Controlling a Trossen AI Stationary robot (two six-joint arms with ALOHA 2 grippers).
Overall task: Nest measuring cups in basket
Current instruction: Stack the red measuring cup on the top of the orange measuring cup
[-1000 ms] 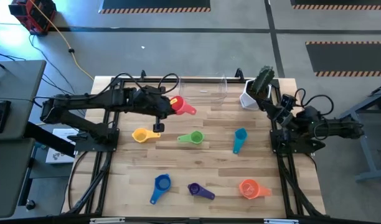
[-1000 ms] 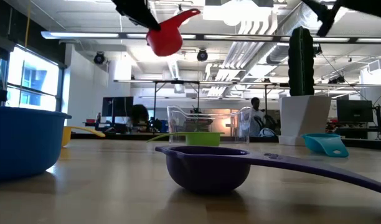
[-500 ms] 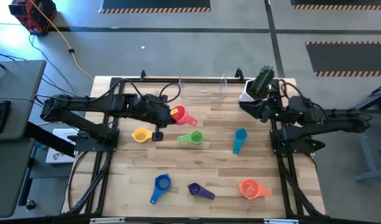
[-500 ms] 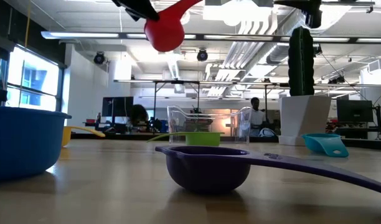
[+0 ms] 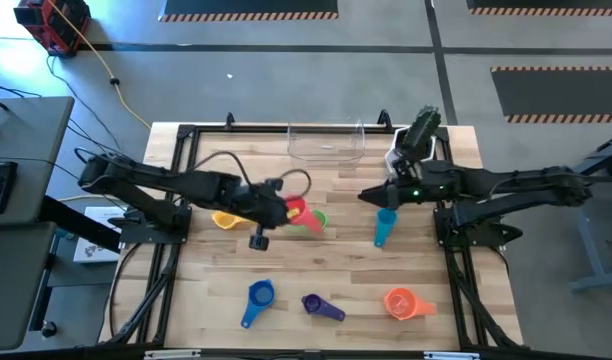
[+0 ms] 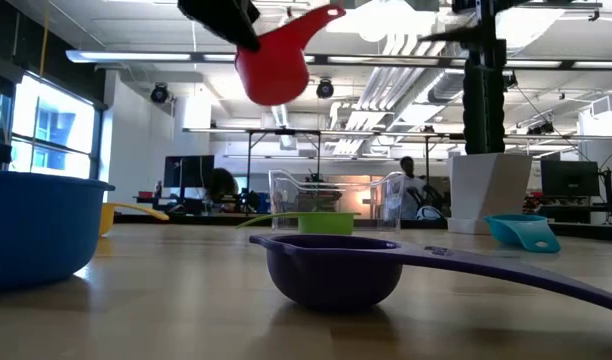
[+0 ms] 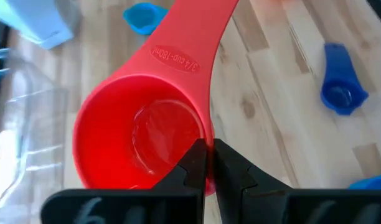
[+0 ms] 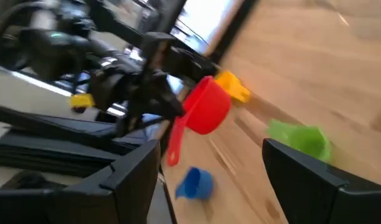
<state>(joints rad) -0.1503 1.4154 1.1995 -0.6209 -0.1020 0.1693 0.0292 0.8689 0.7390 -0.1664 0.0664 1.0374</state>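
Seven cups, left tool (image 7: 208, 163) pinched shut on one red cup (image 5: 295, 210) above the green cup (image 5: 314, 222), right tool (image 5: 370, 194) wide open, holding nothing, five other cups on the worktop (image 5: 336, 270), one clear basket (image 5: 326, 143) beyond the green cup

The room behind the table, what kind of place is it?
Probably a robotics lab or open workshop: exposed ceiling ducts and strip lights, desks with monitors in the background, and striped hazard tape on the concrete floor around the wooden table.

Inside a robotics lab

We see a wooden worktable (image 5: 316, 270) on concrete floor marked with hazard stripes (image 5: 248, 15), exposed ceiling ducts (image 6: 406, 45), and desks with monitors (image 6: 566, 178) beyond.
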